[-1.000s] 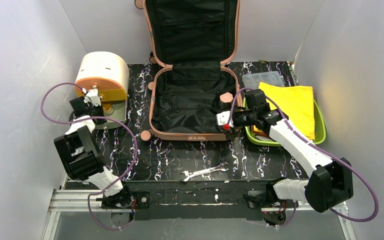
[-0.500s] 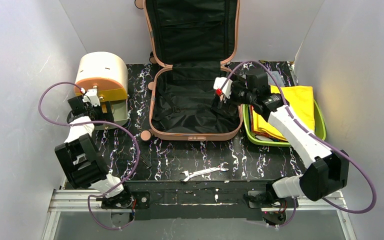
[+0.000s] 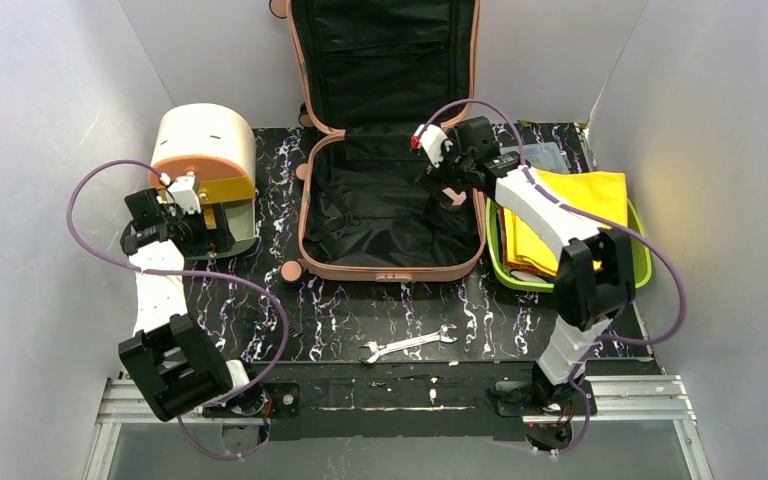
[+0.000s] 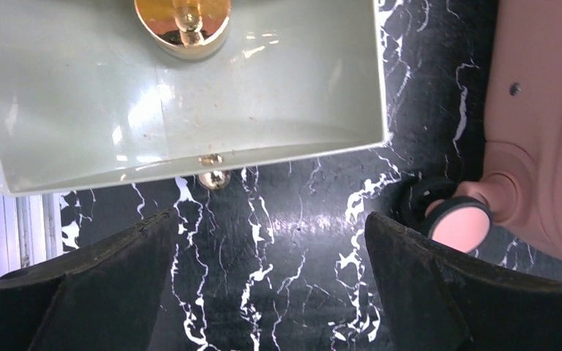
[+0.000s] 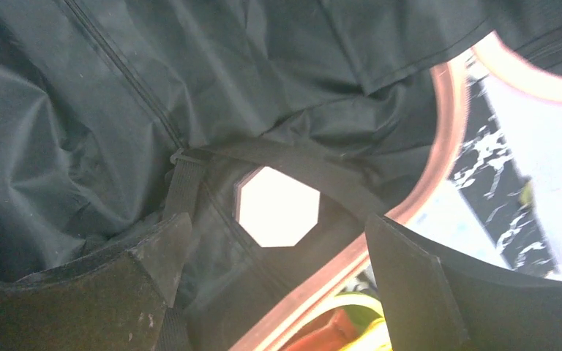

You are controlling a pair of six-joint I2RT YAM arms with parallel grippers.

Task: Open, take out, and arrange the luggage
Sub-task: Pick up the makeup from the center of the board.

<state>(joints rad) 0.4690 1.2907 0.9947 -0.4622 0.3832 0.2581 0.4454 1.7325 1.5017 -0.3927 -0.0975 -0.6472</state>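
White booth walls close in on three sides, and a black marbled worktop (image 3: 260,330) carries everything. The luggage (image 3: 380,215) sits mid-worktop at the far side. It is already unzipped, with the base flat and the lid (image 3: 385,60) propped upright against the back wall, so I can reach down into the lining without holding anything open.

My right hand (image 5: 276,223) hovers over the far right corner of the base with its fingers spread wide and nothing in them. Directly below is a pale octagonal piece (image 5: 293,190) lying on the black lining. A strap (image 5: 315,172) runs across its upper edge, and I can't tell whether the strap pins it down. I read the wide spread as set for straddling that piece, which looks like the next thing to come out.

My left hand (image 4: 269,219) is also open and empty. It hangs over the worktop at the near edge of a pale shallow tray (image 4: 190,110) beside the drum-shaped box (image 3: 205,140). A gold knobbed piece (image 4: 183,22) rests inside the tray and a small gold ball (image 4: 214,179) sits at its rim, so this looks to me like the spot for small metal items. One luggage wheel (image 4: 459,223) is just off to the right.

On the right, a lime-green tray (image 3: 642,262) holds a yellow cloth (image 3: 580,215), and a wrench (image 3: 407,343) lies near the arm bases. I judge the opening done and the unpacking well along.
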